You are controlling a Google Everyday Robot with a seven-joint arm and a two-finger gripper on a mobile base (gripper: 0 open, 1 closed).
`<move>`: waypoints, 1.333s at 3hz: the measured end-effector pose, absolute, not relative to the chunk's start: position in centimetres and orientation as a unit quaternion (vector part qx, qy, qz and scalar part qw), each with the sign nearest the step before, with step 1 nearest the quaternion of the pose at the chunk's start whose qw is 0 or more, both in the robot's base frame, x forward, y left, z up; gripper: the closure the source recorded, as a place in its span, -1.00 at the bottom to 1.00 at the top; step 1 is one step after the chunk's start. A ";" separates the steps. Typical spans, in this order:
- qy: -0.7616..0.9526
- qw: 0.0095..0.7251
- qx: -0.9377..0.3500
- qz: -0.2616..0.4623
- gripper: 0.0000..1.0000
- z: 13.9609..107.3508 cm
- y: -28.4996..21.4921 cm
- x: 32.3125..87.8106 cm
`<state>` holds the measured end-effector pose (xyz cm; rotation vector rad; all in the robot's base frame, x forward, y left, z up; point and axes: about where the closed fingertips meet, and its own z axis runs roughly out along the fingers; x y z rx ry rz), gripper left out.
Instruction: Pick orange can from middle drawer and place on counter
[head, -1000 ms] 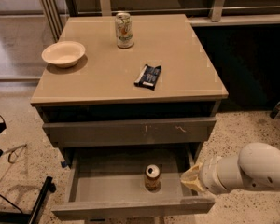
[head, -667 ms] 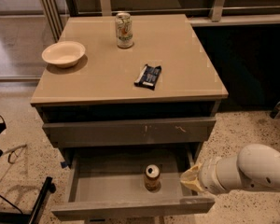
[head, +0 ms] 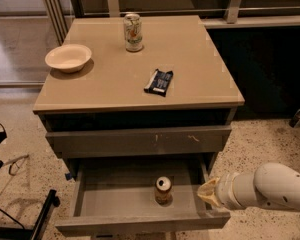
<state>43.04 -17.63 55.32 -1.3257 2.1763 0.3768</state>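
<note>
My gripper [head: 208, 193] sits low on the right side of the scene, at the right wall of the open middle drawer [head: 115, 198], close to its front corner. Only its pale yellowish tip shows at the end of my white arm [head: 272, 186], which reaches in from the right edge. From this angle I cannot tell whether it is spread or closed, nor whether it touches the drawer wall.

The orange can [head: 163, 190] stands upright on the grey drawer floor, a little right of the middle and towards the front, its silver top facing up. It is apart from my gripper, with bare drawer floor between us, and nothing else lies in the drawer with it.

Above the open drawer, a shut grey drawer front [head: 115, 142] carries a few small orange scratches right of its centre. Over that, the glossy beige tabletop [head: 115, 86] holds three things, well apart from one another. A taller white-and-green can [head: 133, 32] stands upright near the back edge. A shallow cream bowl [head: 68, 58] sits towards the left side. A dark snack packet [head: 159, 81] lies flat right of the middle.

The cabinet stands on a speckled floor [head: 262, 146]. A black frame [head: 42, 216] pokes in at the lower left.
</note>
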 end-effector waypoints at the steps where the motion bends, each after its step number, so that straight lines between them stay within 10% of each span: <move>1: 0.806 0.292 -0.495 0.146 0.64 52.7 -17.5 44.3; 3: 0.780 0.307 -0.511 0.188 -0.37 49.1 -13.5 46.1; 4: 0.772 0.312 -0.515 0.202 -0.36 48.6 -12.3 46.4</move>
